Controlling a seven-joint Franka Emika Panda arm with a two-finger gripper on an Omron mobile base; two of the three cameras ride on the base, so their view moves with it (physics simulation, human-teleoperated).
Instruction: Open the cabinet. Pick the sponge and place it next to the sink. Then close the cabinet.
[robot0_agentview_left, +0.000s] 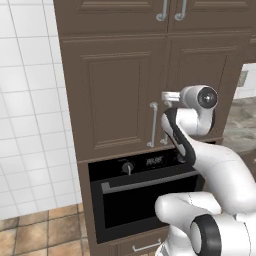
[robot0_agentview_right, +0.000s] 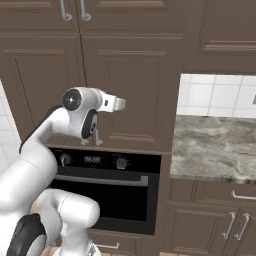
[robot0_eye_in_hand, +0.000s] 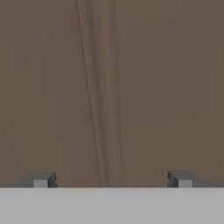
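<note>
Possibly the gripper (robot0_eye_in_hand: 112, 179), its jaws spread wide with nothing between them, pushes on the wood and misses the bar handle (robot0_agentview_left: 153, 124) beside it. Directly ahead stands the cabinet (robot0_agentview_left: 120, 90), dark brown, both raised-panel doors shut, so the sponge is hidden.

Left base view: behind arm, on its left, facing forward at tall dark-brown wooden cabinet (robot0_agentview_left: 120, 95) with long silver bar handles, black built-in oven (robot0_agentview_left: 142, 192) below. Right base view: same cabinet (robot0_agentview_right: 120, 85) and oven (robot0_agentview_right: 107, 192) from arm's right, grey marble desk (robot0_agentview_right: 215, 147) alongside. Hand view: very near, facing brown raised-panel door (robot0_eye_in_hand: 166, 87) head-on; wide-spread gripper (robot0_eye_in_hand: 112, 179) tips at bottom.
</note>
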